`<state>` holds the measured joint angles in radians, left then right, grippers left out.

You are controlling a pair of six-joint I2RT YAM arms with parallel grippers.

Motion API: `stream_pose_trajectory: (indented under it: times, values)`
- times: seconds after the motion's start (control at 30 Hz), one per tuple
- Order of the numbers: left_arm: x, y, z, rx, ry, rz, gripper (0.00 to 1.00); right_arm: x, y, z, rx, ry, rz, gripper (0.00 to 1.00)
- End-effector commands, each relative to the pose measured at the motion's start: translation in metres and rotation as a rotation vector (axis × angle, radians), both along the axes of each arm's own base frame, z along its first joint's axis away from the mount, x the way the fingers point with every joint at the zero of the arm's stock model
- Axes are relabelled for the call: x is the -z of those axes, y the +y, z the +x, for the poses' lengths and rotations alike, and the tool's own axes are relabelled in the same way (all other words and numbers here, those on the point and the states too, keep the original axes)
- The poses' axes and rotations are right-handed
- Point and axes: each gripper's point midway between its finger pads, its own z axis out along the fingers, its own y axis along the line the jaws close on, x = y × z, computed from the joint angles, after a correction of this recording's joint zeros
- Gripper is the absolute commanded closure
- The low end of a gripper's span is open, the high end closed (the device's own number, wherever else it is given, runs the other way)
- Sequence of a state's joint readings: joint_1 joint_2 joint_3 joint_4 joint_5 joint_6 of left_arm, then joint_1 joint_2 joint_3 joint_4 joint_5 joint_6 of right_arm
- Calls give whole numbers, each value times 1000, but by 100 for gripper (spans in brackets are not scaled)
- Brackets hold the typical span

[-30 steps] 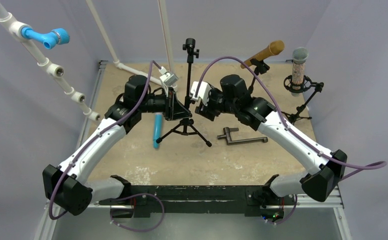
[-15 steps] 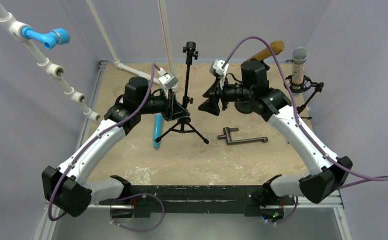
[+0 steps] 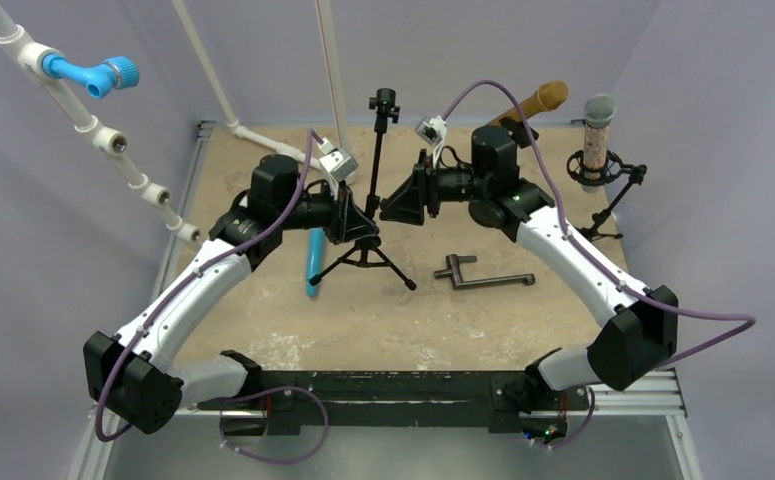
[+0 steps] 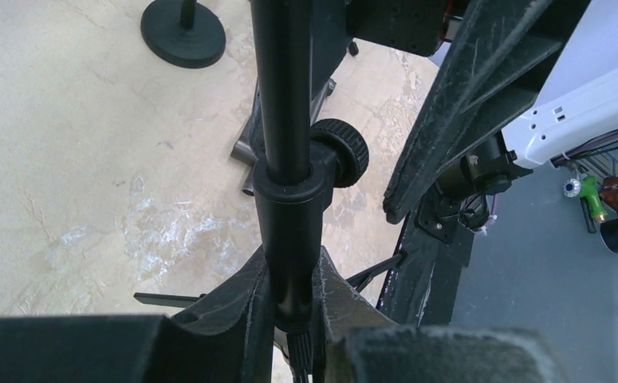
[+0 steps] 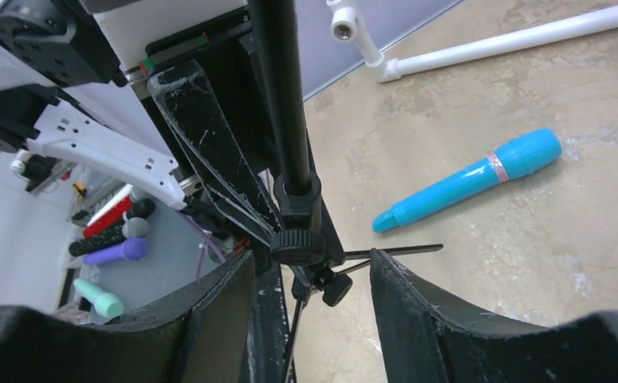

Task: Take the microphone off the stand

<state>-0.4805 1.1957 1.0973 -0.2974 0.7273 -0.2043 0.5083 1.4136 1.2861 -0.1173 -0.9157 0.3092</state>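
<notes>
A black tripod stand [image 3: 374,170] stands mid-table with a bare clip at its top. A blue microphone [image 3: 314,258] lies flat on the table just left of its legs; it also shows in the right wrist view [image 5: 469,179]. My left gripper [image 3: 355,215] is shut on the stand's pole [image 4: 283,96] just below its collar, its fingertips [image 4: 333,299] pressed against it. My right gripper [image 3: 395,205] is open, close on the pole's right side; in its wrist view the pole [image 5: 285,104] and its knob sit between the spread jaws [image 5: 313,275], untouched.
A tan microphone [image 3: 533,103] sits tilted on a stand at the back. A grey-headed microphone [image 3: 598,135] hangs in a shock mount at the back right. A black L-shaped metal bar [image 3: 478,275] lies right of the tripod. White pipes with a blue valve [image 3: 93,75] run along the left.
My right gripper has risen, turned and moved left until its open jaws flank the stand's pole. The left gripper has kept its hold on the pole.
</notes>
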Motion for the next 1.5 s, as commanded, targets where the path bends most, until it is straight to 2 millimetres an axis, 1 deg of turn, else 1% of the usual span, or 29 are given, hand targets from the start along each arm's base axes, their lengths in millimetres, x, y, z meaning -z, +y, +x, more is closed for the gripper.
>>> stream_pose_trajectory:
  times: [0.0, 0.17, 0.37, 0.4, 0.43, 0.5, 0.53, 0.63, 0.67, 0.77, 0.83, 1.0, 1.07, 1.13, 1.23, 1.27, 1.37, 1.47]
  values:
    - [-28, -5, -3, 36, -116, -55, 100, -23, 4, -3, -27, -17, 75, 48]
    - [-27, -6, -4, 40, -114, -53, 100, -21, 4, -3, -25, -3, 74, 54]
    - [-28, -8, -5, 45, -110, -57, 100, -14, 3, 1, -11, -24, 55, 70]
    - [-29, -8, -5, 47, -109, -59, 100, -11, 3, 2, -5, -30, 46, 73]
    - [-29, -8, -5, 46, -108, -59, 100, -9, 2, 3, 0, -35, 37, 78]
    - [-30, -8, -6, 47, -106, -62, 100, -6, 0, 5, 8, -64, 15, 90]
    - [-30, -8, -6, 50, -102, -64, 100, -4, 0, 6, 13, -86, -3, 93]
    - [-32, -10, -10, 65, -82, -83, 100, -1, -4, 11, 39, -237, -109, 99]
    - [-34, -11, -12, 75, -75, -92, 100, 4, -8, 10, 23, -328, -174, 100]
    - [-38, -15, -20, 117, -46, -126, 100, 4, -16, 15, 26, -538, -314, 100]
    - [-39, -18, -23, 140, -18, -143, 100, 2, -22, 18, 31, -644, -393, 100]
    - [-43, -24, -23, 178, 43, -167, 100, 2, -30, 29, 53, -832, -560, 100]
    - [-46, -26, -22, 186, 49, -173, 100, 3, -31, 32, 60, -869, -597, 94]
    - [-48, -27, -21, 185, 50, -176, 100, 4, -34, 35, 76, -900, -635, 86]
    - [-48, -27, -19, 181, 45, -174, 100, 12, -34, 34, 65, -916, -668, 68]
    - [-47, -26, -18, 179, 38, -168, 100, 17, -34, 31, 63, -894, -661, 56]
    - [-43, -24, -17, 169, 19, -150, 100, 16, -33, 24, 71, -857, -630, 46]
    - [-38, -21, -14, 147, -6, -129, 100, 13, -32, 13, 48, -814, -589, 38]
